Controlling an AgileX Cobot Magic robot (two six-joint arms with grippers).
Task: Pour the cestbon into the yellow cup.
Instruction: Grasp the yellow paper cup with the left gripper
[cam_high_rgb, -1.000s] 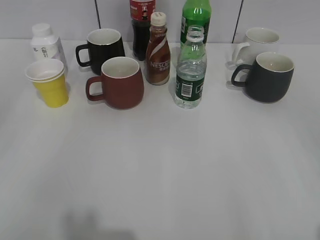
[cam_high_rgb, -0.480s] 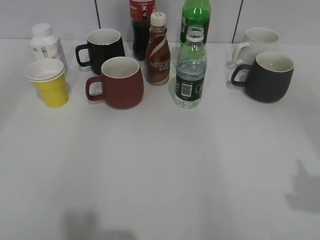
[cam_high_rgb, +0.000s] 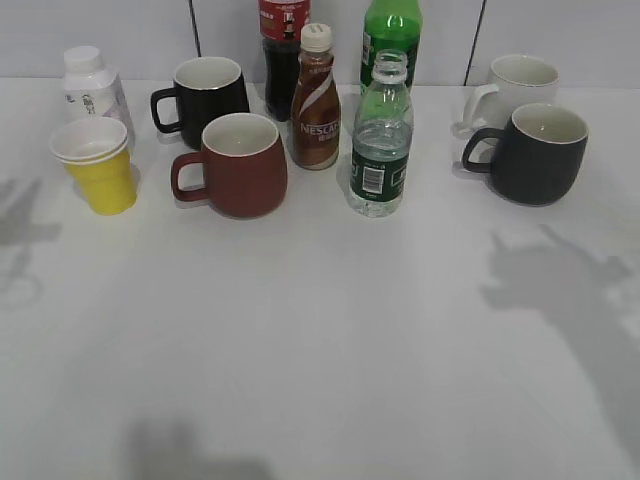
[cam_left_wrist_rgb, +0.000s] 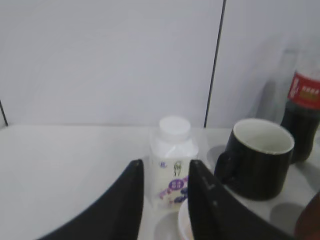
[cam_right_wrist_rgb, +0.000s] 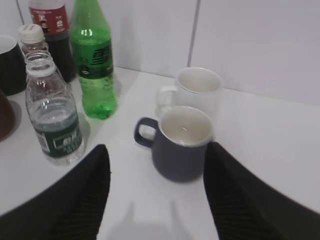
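The cestbon (cam_high_rgb: 381, 140), a small clear uncapped bottle with a dark green label, stands upright mid-table; it also shows at the left of the right wrist view (cam_right_wrist_rgb: 55, 117). The yellow cup (cam_high_rgb: 97, 165) stands at the far left, in front of a white drink bottle; only its white rim (cam_left_wrist_rgb: 184, 222) peeks in at the bottom of the left wrist view. Neither gripper shows in the exterior view, only their shadows. My left gripper (cam_left_wrist_rgb: 166, 165) is open and empty, in the air facing the white bottle. My right gripper (cam_right_wrist_rgb: 157, 147) is wide open and empty, facing a dark grey mug.
A dark red mug (cam_high_rgb: 240, 165) and a black mug (cam_high_rgb: 208, 92) stand between cup and cestbon. A Nescafe bottle (cam_high_rgb: 316, 100), a cola bottle (cam_high_rgb: 283, 50) and a green soda bottle (cam_high_rgb: 391, 30) stand behind. A white mug (cam_high_rgb: 520, 85) and a dark grey mug (cam_high_rgb: 540, 152) stand right.
Arm shadows have spread over the table at the right and appeared at the far left. None of the objects has moved.
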